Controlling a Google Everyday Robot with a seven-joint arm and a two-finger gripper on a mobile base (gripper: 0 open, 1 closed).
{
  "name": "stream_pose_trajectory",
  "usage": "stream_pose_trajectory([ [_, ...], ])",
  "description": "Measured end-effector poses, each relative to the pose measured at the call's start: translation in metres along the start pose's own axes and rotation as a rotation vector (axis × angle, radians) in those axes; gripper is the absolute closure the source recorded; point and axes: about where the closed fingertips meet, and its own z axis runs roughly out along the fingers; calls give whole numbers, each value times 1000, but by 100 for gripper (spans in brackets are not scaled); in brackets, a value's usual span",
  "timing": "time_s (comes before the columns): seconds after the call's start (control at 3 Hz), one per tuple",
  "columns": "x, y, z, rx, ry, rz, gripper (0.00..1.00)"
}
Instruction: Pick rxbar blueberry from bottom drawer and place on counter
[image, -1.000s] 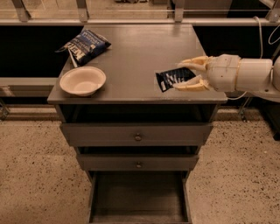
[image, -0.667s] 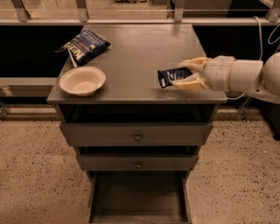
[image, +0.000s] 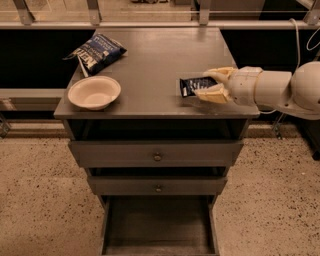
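Both jaws of the gripper (image: 204, 84) open to release the rxbar blueberry (image: 190, 86) on the counter (image: 150, 60).

3 drawers (image: 156, 155), 1 bowl (image: 94, 92), 1 bag (image: 97, 51), 1 rxbar (image: 191, 86), 1 hand (image: 203, 83) over ctr (image: 150, 65)

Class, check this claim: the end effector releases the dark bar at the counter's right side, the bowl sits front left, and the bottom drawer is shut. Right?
No: the camera view shows the bottom drawer open. Otherwise correct: end effector releasing the bar at the counter's right side, bowl front left.
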Motion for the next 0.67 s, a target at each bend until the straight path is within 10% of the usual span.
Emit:
stream_pose_trajectory([
  [0.67,-7,6,-5,-45,30,-8,0],
])
